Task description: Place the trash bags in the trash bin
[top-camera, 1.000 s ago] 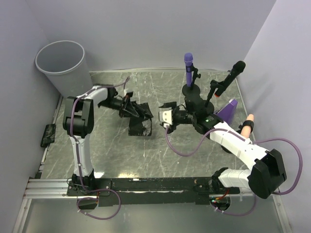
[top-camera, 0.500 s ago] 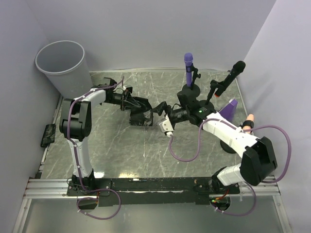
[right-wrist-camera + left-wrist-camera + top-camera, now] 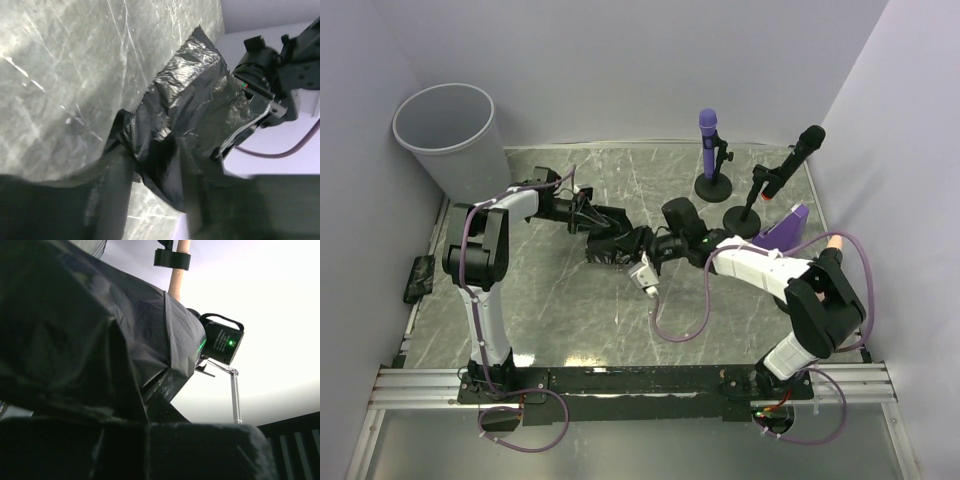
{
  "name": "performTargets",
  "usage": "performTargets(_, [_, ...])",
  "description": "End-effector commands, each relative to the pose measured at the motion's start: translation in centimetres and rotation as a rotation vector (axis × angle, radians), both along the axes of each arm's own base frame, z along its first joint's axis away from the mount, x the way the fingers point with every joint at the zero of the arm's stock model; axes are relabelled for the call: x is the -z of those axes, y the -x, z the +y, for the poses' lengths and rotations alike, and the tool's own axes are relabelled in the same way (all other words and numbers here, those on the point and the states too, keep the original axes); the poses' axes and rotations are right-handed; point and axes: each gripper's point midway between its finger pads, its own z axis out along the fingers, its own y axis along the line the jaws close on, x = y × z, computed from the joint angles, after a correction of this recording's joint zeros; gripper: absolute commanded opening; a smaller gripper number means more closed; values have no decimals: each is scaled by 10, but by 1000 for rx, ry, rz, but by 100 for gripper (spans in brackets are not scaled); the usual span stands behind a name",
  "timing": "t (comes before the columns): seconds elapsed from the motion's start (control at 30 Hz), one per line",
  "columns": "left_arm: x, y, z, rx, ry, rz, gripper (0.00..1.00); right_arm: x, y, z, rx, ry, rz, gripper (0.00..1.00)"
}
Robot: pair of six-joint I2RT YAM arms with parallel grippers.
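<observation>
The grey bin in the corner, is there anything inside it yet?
Only smooth grey inner wall shows inside the trash bin; no bag in sight. The near wall covers part of its bottom. The trash bag is outside.

free: front table [image 3: 560, 320] | obstacles: purple microphone [image 3: 708, 135], black microphone [image 3: 805, 145] back right | trash bin [image 3: 455, 165] mouth open

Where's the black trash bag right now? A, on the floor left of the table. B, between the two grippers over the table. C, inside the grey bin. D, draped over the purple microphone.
B: the trash bag is bunched over the table between the left gripper and the right gripper, well apart from the trash bin at the far left corner.
</observation>
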Motion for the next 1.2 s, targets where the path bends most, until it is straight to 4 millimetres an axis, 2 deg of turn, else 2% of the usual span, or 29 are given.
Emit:
performTargets(0.0, [-44,21,9,82,201,41,1,-24,-14,18,3,-105,-145,30])
performTargets(0.03, [-44,20,9,83,202,37,2,-26,-14,17,15,-97,-139,19])
performTargets(0.07, [-44,18,9,81,204,31,9,-29,-14,15,25,-88,-123,9])
performTargets(0.17, [-40,3,10,60,163,-64,34,-43,-8,8,55,-62,-21,2])
performTargets(0.23, [-38,-20,19,-43,70,-265,45,-57,-7,0,117,-41,132,2])
performTargets(0.27, [-48,-31,23,-75,6,-410,48,-60,-5,-4,154,-22,239,1])
performTargets(0.33, [-45,-41,34,-39,-200,-724,58,-79,-6,-9,240,-32,447,0])
performTargets(0.4, [-47,-51,53,-9,-382,-966,61,-94,-10,-15,312,-43,641,0])
performTargets(0.47, [-56,-60,81,-58,-491,-1151,61,-100,-10,-21,362,-27,790,0])
performTargets(0.53, [-73,-52,106,-115,-513,-1346,63,-110,-22,-28,423,-66,884,0])
performTargets(0.6, [-91,-31,116,-93,-533,-1608,64,-119,-32,-36,464,-123,974,0])
performTargets(0.67, [-105,-9,112,-57,-532,-1845,68,-126,-40,-41,481,-150,1004,0])
performTargets(0.7, [-121,-4,107,-76,-551,-1968,72,-130,-42,-42,480,-157,1011,0])
performTargets(0.77, [-141,2,83,-113,-582,-2161,80,-140,-40,-40,454,-165,1023,0])
performTargets(0.83, [-158,8,56,-90,-554,-2321,82,-147,-38,-37,433,-169,1045,0])
performTargets(0.87, [-158,13,38,-33,-511,-2357,82,-151,-39,-36,431,-178,1056,0])
performTargets(0.93, [-155,6,21,29,-499,-2349,78,-154,-39,-36,423,-185,1046,0])
performTargets(1.03, [-152,-12,13,17,-523,-2323,75,-155,-40,-35,414,-179,1024,0])
performTargets(1.17, [-153,-18,9,20,-522,-2379,75,-157,-39,-36,398,-166,989,0])
